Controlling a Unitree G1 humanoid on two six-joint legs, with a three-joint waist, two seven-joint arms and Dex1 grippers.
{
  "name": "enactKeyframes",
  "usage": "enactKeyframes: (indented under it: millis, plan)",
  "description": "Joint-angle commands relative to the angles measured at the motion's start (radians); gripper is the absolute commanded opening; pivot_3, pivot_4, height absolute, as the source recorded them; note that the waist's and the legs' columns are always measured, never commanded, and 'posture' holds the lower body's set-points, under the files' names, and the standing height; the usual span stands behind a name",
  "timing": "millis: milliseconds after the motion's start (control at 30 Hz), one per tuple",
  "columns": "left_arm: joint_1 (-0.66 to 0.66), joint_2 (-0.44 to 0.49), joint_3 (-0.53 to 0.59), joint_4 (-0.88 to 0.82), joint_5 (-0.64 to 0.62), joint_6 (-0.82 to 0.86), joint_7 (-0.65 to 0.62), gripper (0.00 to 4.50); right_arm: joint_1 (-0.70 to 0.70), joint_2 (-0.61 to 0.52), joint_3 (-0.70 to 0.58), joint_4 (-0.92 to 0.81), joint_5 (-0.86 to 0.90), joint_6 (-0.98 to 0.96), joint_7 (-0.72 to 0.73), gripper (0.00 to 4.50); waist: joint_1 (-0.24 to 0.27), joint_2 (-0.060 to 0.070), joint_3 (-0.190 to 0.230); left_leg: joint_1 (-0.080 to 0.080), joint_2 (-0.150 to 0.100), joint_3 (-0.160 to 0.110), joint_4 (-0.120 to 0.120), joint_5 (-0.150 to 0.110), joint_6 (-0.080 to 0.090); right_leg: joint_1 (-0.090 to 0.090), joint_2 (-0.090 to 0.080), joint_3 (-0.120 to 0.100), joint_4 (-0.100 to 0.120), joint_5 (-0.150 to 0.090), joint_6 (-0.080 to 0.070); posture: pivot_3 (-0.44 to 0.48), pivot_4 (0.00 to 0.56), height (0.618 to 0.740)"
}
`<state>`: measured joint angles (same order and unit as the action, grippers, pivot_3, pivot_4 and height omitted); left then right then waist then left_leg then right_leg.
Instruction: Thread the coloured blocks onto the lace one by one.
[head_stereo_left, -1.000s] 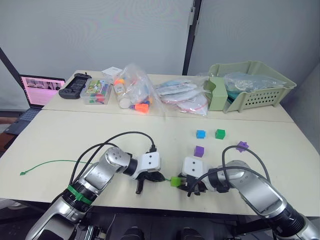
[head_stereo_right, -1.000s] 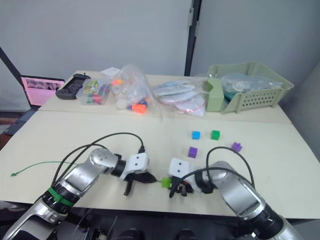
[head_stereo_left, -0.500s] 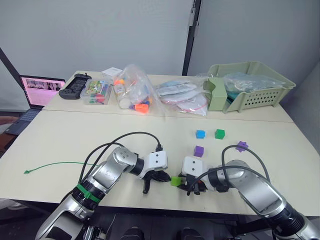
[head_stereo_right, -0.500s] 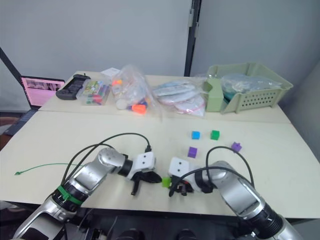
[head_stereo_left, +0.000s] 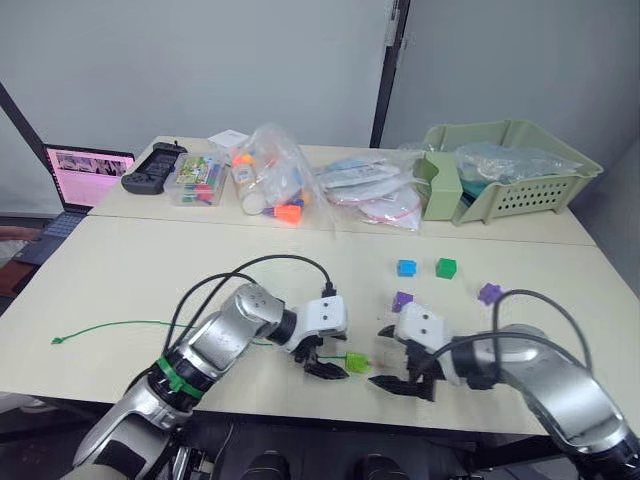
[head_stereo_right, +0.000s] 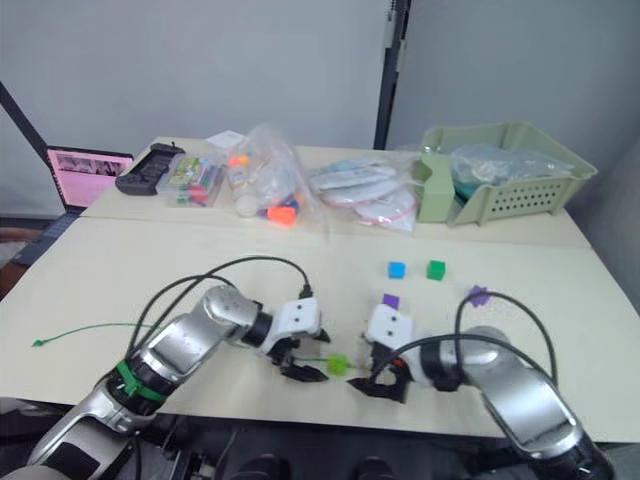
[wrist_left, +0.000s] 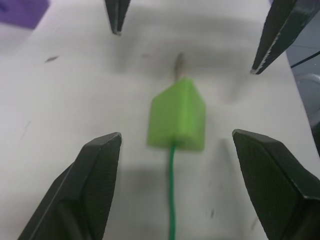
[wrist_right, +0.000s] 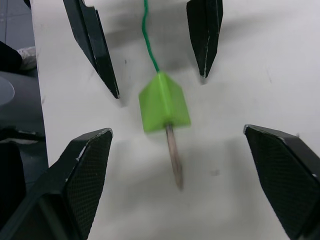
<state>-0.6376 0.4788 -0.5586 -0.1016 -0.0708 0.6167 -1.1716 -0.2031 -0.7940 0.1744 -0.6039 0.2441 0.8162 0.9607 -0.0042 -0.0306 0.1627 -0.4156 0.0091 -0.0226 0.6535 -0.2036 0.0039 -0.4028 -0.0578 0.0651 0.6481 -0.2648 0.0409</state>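
Facing each other with jaws wide, the left gripper (head_stereo_left: 322, 365) and right gripper (head_stereo_left: 402, 383) flank the small lime green plastic cube (wrist_left: 178, 116), threaded on the thin green lace (wrist_right: 149, 42), on the pale surface (head_stereo_left: 150, 270).

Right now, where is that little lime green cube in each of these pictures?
Left eye: lime green cube near the table's front edge, between both grippers.
Right eye: same spot.
Left wrist: centre, lace entering it.
Right wrist: centre.
Shared landmark: the tan tip poking out.
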Motion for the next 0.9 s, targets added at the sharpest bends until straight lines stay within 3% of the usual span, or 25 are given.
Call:
enactKeyframes:
  millis: [33, 167, 433, 833, 900]
  plan:
    - [-0.027, -0.038, -0.033, 0.02, 0.047, 0.01, 0.054, 3.74, 0.01, -0.03, -0.018, -0.001, 0.007, -0.051, 0.007, 4.5, -0.002, 0.0, 0.0, 0.0, 0.0, 0.0, 0.0, 0.0, 0.0, 0.0, 0.0, 0.0, 0.0, 0.0, 0.0, 0.0, 0.15, 0.74]
    - [-0.035, -0.067, -0.069, 0.047, 0.094, 0.029, 0.098, 3.74, 0.003, -0.039, -0.003, 0.021, 0.01, -0.072, 0.0, 4.5, -0.007, 0.0, 0.0, 0.001, 0.0, 0.0, 0.0, 0.0, 0.0, 0.0, 0.0, 0.0, 0.0, 0.0, 0.0, 0.0, 0.15, 0.74]
    - [-0.03, -0.014, -0.094, 0.024, 0.097, 0.037, 0.042, 1.33, -0.021, -0.025, 0.052, 0.041, -0.007, -0.083, -0.027, 4.5, -0.012, 0.0, 0.0, 0.001, 0.001, 0.0, 0.0, 0.0, 0.0, 0.001, 0.001, 0.0, 0.001, 0.0, 0.0, 0.0, 0.15, 0.74]
    - [-0.044, -0.023, -0.088, 0.056, 0.093, 0.013, 0.012, 1.31, -0.135, 0.073, 0.149, 0.21, -0.064, -0.175, -0.044, 4.5, -0.01, 0.0, 0.0, 0.001, 0.002, 0.0, 0.0, 0.0, 0.0, 0.0, 0.002, 0.0, 0.001, 0.0, 0.0, 0.0, 0.15, 0.74]
    - [-0.045, -0.025, -0.09, 0.059, 0.094, 0.013, 0.01, 1.31, -0.135, 0.072, 0.161, 0.234, -0.072, -0.196, -0.035, 3.99, -0.01, 0.0, 0.0, 0.001, 0.002, 0.0, 0.0, 0.0, 0.0, 0.0, 0.002, 0.0, 0.001, 0.0, 0.0, 0.0, 0.15, 0.74]
